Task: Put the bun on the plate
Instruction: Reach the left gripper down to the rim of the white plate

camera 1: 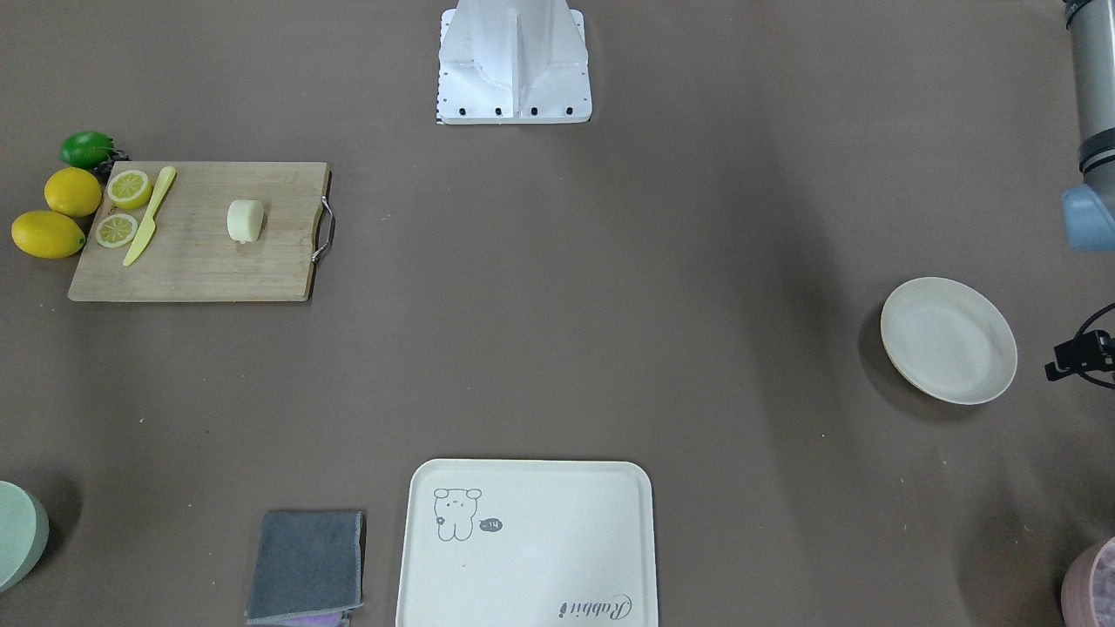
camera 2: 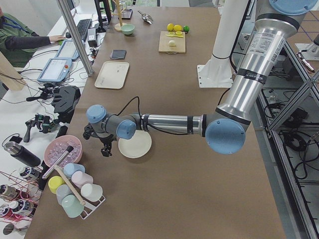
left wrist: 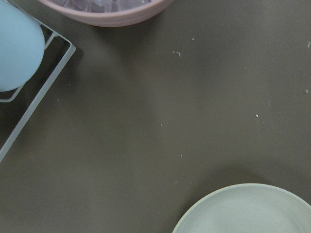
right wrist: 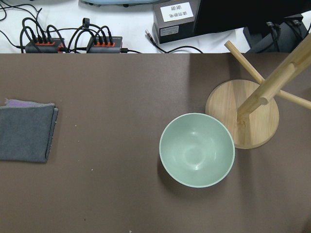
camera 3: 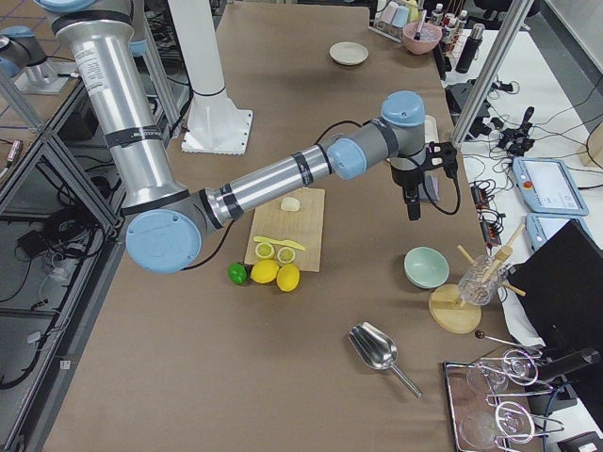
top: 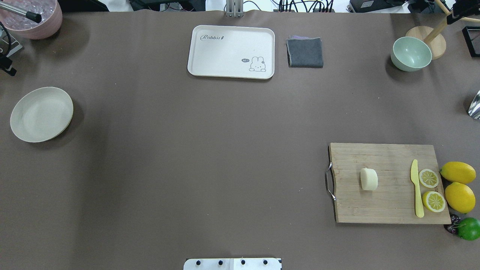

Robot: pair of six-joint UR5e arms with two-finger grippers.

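The bun (top: 369,179) is a small pale cream lump lying alone in the middle of the wooden cutting board (top: 390,210), also seen as the bun (camera 1: 245,220). The plate (top: 41,114) is round, off-white and bare, far across the table on my left side; its rim, the plate (left wrist: 248,208), shows at the bottom of the left wrist view. My left gripper (camera 2: 105,151) hangs just beside the plate (camera 2: 134,144), nothing visibly in it. My right gripper (camera 3: 412,209) hovers past the board near the green bowl, far from the bun (camera 3: 291,202). Both are open.
Two lemon halves (top: 431,189), a yellow knife (top: 416,187), whole lemons (top: 458,185) and a lime (top: 468,228) crowd the board's outer end. A cream tray (top: 231,33), grey cloth (top: 305,52), green bowl (top: 411,54) and wooden rack (right wrist: 243,114) line the far edge. A pink bowl (top: 33,18) stands near the plate.
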